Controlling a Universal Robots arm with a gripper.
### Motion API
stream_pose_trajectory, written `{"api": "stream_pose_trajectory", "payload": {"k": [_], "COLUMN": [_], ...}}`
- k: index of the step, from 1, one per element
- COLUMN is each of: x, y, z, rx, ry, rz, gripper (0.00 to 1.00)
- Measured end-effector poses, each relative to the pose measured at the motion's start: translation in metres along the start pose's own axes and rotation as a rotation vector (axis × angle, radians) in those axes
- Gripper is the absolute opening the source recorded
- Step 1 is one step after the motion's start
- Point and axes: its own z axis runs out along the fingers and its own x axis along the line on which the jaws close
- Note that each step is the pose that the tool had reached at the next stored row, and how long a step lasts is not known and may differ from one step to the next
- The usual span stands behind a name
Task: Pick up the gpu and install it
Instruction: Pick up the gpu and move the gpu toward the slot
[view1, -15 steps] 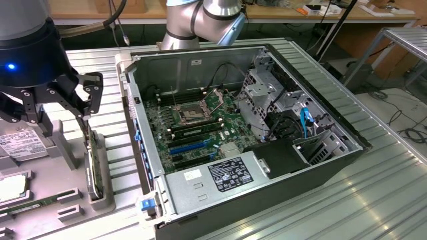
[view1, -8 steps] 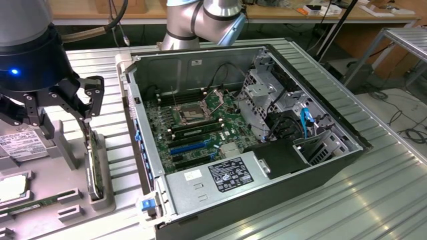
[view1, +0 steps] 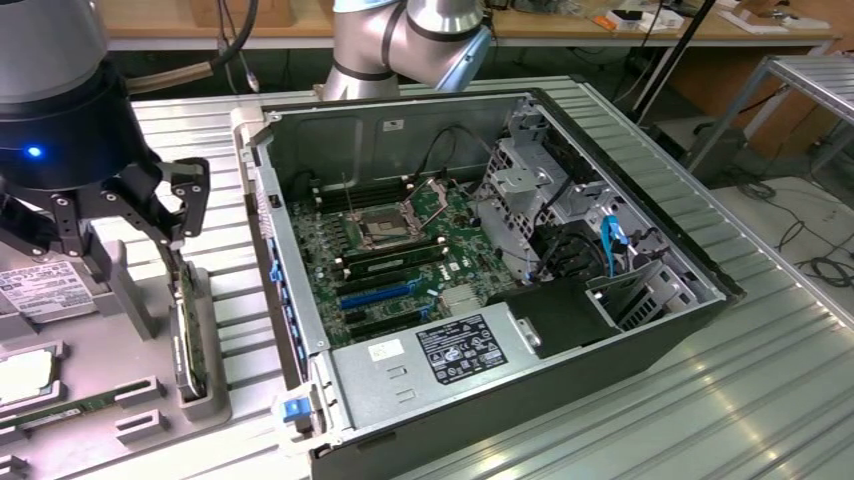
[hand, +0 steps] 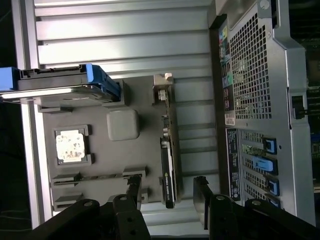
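1 end effector (hand: 167, 196): fingers spread, straddling the card's end, not pinching | 1 gpu (hand: 167, 167): on edge in 1 grey tray (hand: 100, 165), on worktop (hand: 125, 30) beside 1 open computer case (view1: 387, 140) | tray also: 1 hard drive (hand: 60, 85), 1 processor chip (hand: 70, 146)

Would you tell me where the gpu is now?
At the exterior view's left, the gpu stands on edge in the grey tray beside the computer case, under the open end effector.
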Motion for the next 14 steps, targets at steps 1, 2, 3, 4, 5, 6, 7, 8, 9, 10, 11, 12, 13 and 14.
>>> {"api": "stream_pose_trajectory", "payload": {"k": [1,2,3,4,5,6,7,8,9,10,11,12,13,14], "x": [0.0000,0.0000,0.0000,0.0001,0.0001,0.0001,0.0001,0.0001,0.0001,0.0002,0.0002,0.0002,0.0002,0.0002], "y": [0.0000,-0.0001,-0.0001,-0.0001,-0.0001,-0.0002,-0.0002,-0.0002,-0.0003,-0.0003,-0.0004,-0.0004,-0.0004,-0.0004], "z": [0.0006,0.0017,0.0021,0.0026,0.0029,0.0035,0.0042,0.0049,0.0059,0.0071,0.0081,0.0091,0.0096,0.0100], "rx": [0.0000,0.0000,0.0000,0.0000,0.0000,0.0000,0.0001,0.0000,-0.0001,0.0000,0.0000,0.0000,0.0000,0.0000], "ry": [0.0000,0.0000,0.0001,0.0001,0.0001,0.0000,0.0001,0.0001,0.0000,0.0000,0.0000,0.0000,0.0000,0.0000], "rz": [0.000,0.000,0.000,0.000,0.000,0.000,0.000,0.000,0.000,0.000,0.000,0.000,0.000,0.000], "gripper": [0.54,0.54,0.54,0.54,0.54,0.54,0.54,0.54,0.54,0.54,0.54,0.54,0.54,0.54]}}
